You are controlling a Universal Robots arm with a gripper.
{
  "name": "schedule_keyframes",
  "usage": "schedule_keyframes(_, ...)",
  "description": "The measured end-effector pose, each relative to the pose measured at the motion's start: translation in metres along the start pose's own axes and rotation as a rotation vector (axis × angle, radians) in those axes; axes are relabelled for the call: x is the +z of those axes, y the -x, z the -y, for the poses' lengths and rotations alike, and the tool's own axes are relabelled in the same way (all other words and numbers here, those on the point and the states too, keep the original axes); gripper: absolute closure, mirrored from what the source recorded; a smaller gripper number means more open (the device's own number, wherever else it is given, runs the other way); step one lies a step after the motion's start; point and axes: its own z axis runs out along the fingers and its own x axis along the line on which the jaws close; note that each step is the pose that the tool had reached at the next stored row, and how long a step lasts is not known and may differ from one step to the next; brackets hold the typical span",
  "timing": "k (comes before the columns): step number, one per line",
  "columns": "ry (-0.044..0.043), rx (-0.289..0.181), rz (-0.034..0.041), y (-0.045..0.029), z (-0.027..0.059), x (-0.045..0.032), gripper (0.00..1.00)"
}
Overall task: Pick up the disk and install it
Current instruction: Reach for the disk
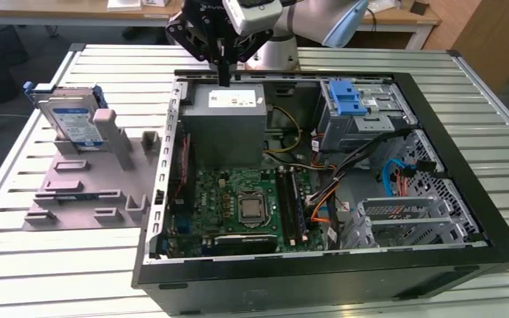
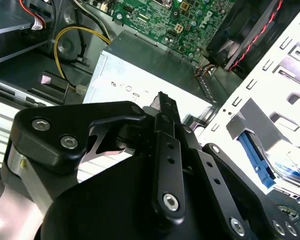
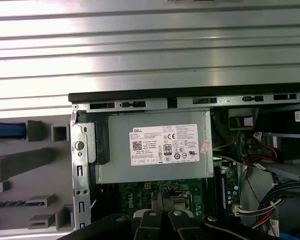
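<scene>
- While the hand (image 1: 225, 83) hangs empty, fingers (image 1: 225, 69) together, over the power supply (image 1: 228, 126), the disk (image 1: 71, 120) stands well apart.
- Part fingers, square them to its edges.

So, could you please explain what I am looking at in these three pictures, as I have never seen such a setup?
This is a single robot arm with a gripper, a two-fingered claw, at its end. One picture comes from a camera standing off the arm; the other two come from cameras riding near its wrist. On the slatted metal table lies an open computer case. At the exterior view's left a grey holder carries the disk, standing on edge. The gripper hangs over the grey metal box inside the case, shut and holding nothing. The disk is not yet picked up.
</scene>
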Motion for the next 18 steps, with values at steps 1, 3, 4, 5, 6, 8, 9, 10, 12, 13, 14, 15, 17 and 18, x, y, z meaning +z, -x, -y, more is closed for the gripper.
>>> schedule_keyframes(1,0.0001,0.0,0.0,-0.0011,0.0001,0.0,0.89)
schedule_keyframes(3,0.0,0.0,0.0,-0.0037,0.0003,0.0,0.89)
schedule_keyframes(4,0.0,0.0,0.0,-0.0049,0.0004,-0.0001,0.89)
schedule_keyframes(5,0.0,0.0,0.0,-0.0061,0.0004,-0.0001,0.89)
schedule_keyframes(6,-0.0001,0.0,-0.0001,-0.0075,0.0005,-0.0001,0.89)
schedule_keyframes(8,-0.0001,0.0,-0.0001,-0.0107,0.0007,-0.0002,0.89)
schedule_keyframes(9,0.0,0.0,0.0,-0.0125,0.0009,-0.0002,0.89)
schedule_keyframes(10,0.0,0.0,0.0,-0.014,0.001,-0.0002,0.89)
schedule_keyframes(12,0.0,0.0,0.0,-0.0167,0.0012,-0.0002,0.89)
schedule_keyframes(13,0.0,0.0,0.0,-0.0182,0.0013,-0.0002,0.89)
schedule_keyframes(14,0.0,0.0,0.0,-0.0198,0.0013,-0.0003,0.89)
schedule_keyframes(15,0.0,0.0,0.0,-0.0215,0.0013,-0.0003,0.89)
schedule_keyframes(17,0.0,0.0,0.0,-0.025,0.0015,-0.0004,0.89)
schedule_keyframes(18,0.0,0.0,0.0,-0.0266,0.0017,-0.0004,0.89)
